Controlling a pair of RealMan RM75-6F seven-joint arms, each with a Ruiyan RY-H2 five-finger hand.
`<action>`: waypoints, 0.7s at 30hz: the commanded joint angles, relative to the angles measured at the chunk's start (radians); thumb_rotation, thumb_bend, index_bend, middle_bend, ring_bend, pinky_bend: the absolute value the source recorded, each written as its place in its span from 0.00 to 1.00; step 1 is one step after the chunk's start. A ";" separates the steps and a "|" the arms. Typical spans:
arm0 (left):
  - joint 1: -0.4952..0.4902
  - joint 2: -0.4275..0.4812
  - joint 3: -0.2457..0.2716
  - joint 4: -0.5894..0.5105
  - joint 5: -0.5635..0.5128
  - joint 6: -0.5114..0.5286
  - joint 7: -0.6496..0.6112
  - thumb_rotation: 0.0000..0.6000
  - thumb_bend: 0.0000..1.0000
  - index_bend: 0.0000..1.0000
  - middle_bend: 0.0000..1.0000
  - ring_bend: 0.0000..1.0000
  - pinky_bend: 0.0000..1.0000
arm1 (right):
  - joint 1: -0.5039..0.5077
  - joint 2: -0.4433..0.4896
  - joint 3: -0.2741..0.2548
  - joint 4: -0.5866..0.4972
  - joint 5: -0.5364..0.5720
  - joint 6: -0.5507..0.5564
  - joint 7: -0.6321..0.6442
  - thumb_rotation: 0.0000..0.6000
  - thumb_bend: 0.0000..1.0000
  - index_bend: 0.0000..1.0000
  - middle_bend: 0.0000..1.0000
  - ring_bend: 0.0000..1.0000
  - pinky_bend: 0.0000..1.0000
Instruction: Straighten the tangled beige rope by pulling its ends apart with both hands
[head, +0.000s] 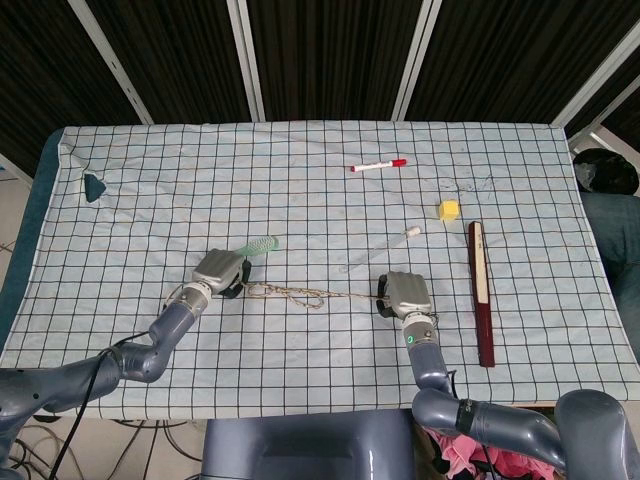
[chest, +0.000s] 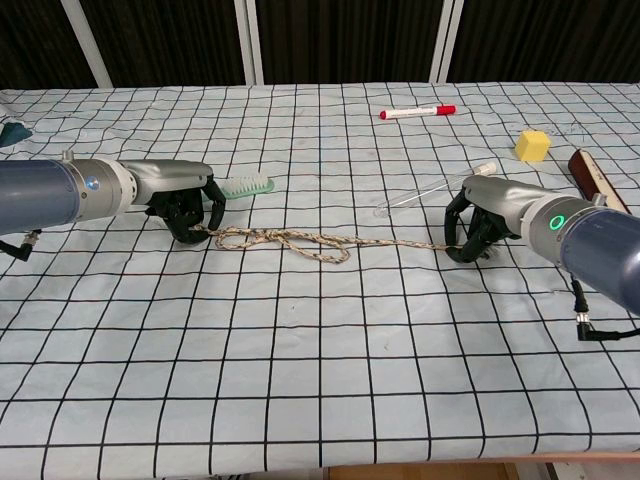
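The beige rope lies on the checked cloth between my two hands, still looped and knotted in its left half and thin and nearly straight toward the right; the head view shows the rope too. My left hand grips the rope's left end, fingers curled down onto the cloth; it appears in the head view as the left hand. My right hand grips the right end in the same way, seen from above as the right hand.
A green brush lies just behind my left hand. A clear tube lies behind my right hand. Farther back are a red-capped marker and a yellow block. A dark red bar lies right.
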 joint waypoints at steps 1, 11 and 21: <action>0.000 0.000 -0.002 -0.005 -0.001 0.001 0.000 1.00 0.44 0.62 0.89 0.88 0.85 | 0.000 0.000 0.000 -0.001 -0.002 0.001 0.000 1.00 0.48 0.66 1.00 1.00 1.00; 0.000 0.003 -0.006 -0.014 -0.005 0.006 0.009 1.00 0.44 0.62 0.89 0.88 0.85 | 0.001 0.000 0.001 -0.009 -0.005 0.005 0.000 1.00 0.48 0.66 1.00 1.00 1.00; -0.004 0.004 -0.008 -0.013 -0.012 0.001 0.015 1.00 0.44 0.62 0.89 0.88 0.85 | 0.005 -0.005 0.003 -0.001 0.003 0.000 -0.002 1.00 0.48 0.66 1.00 1.00 1.00</action>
